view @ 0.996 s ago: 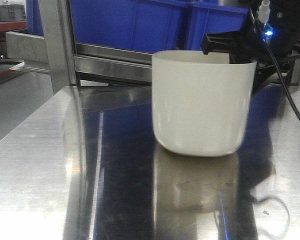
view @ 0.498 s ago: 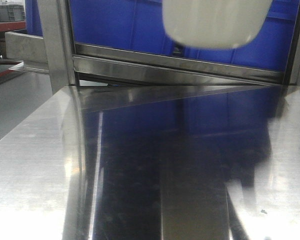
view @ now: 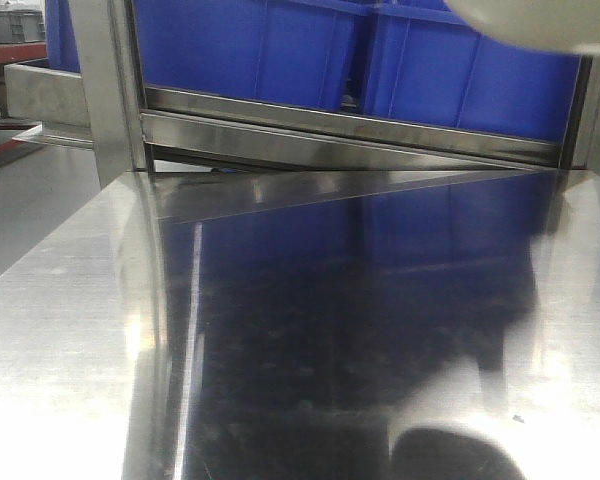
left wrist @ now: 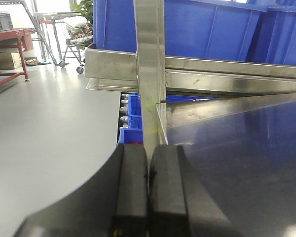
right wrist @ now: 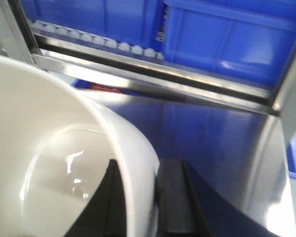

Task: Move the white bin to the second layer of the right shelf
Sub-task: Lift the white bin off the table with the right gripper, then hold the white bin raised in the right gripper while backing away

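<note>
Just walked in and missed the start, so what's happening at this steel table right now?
The right gripper is clamped on the wall of the glossy cream-white plastic bin, one finger inside, one outside, holding it in the air above the shiny steel tabletop, near the big blue plastic crates. The left gripper is shut, empty, low by the table's edge.

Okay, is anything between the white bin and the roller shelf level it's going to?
Yes. Large blue crates sit on the roller rails directly behind the white bin, held by the right gripper. No free slot shows.
</note>
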